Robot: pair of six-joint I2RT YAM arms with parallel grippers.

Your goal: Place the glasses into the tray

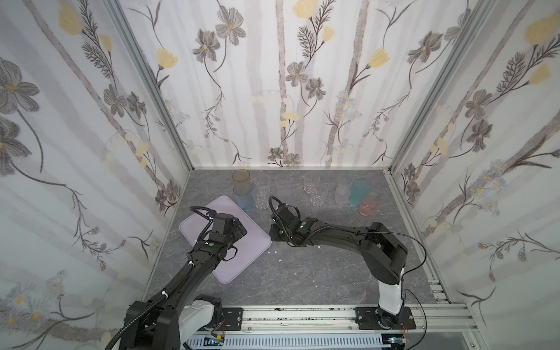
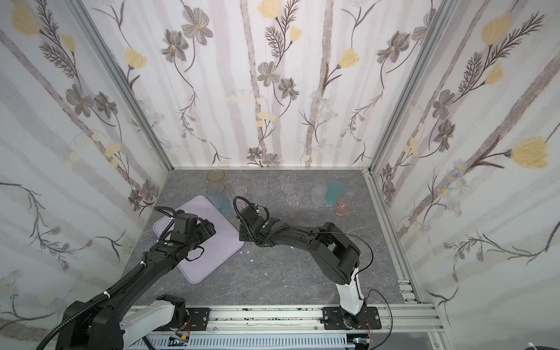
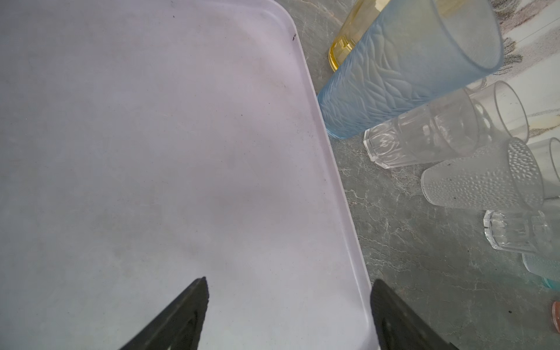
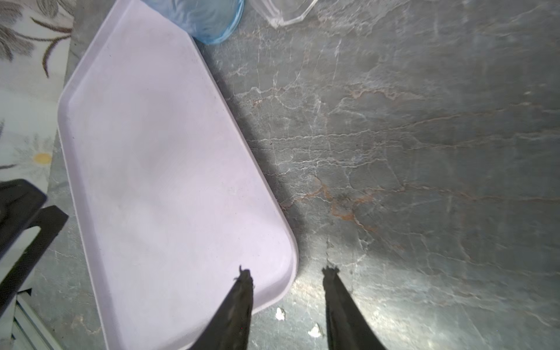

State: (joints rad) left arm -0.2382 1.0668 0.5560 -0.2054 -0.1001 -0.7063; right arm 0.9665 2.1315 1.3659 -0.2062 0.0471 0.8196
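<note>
Grey marbled worktop, flowered walls.
Left fingers: spread wide, holding nothing, above the tray.
Right fingers: partly apart, holding nothing, one over the tray's right-hand corner and one over the worktop.
Tray: lilac, at left, bare where visible.
Glasses: all standing on the worktop beyond the tray. The blue glass is just beside its far corner, with the amber glass behind. Clear and frosted ones stand mid-row, and the teal glass and pink glass are at right.

matt plastic tray, frosted ribbed blue glass.
</note>
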